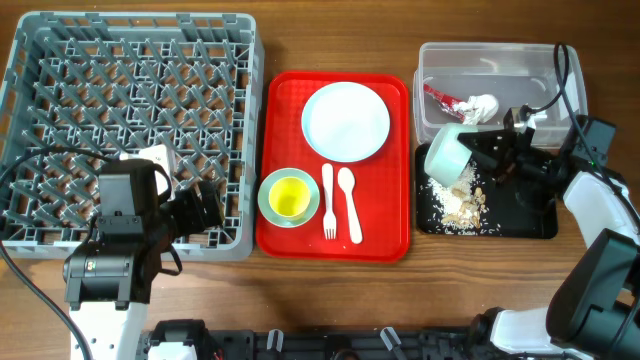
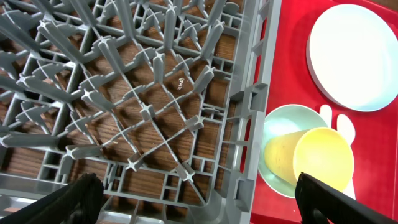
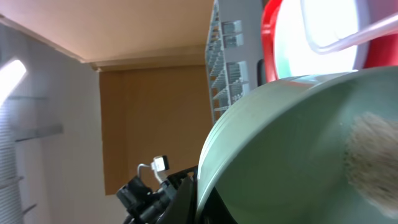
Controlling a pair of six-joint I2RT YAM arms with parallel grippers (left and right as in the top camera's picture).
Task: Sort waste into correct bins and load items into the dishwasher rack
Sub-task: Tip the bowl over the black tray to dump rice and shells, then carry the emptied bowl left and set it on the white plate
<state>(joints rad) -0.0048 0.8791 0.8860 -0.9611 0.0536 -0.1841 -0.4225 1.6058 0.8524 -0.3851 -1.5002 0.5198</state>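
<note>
Black tray (image 1: 530,215) holds crumbs (image 1: 462,205); tub (image 1: 490,50) holds wrapper (image 1: 440,98), tissue (image 1: 482,104); bowl (image 1: 447,155) tilted.

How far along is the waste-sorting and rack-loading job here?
Done: the red wrapper and tissue lie in the clear tub. In hand: the right gripper holds a green bowl tilted over the black tray, where crumbs lie. Left: the rack shows no dishes; plate, second bowl, cup, fork and spoon wait on the red tray.
</note>
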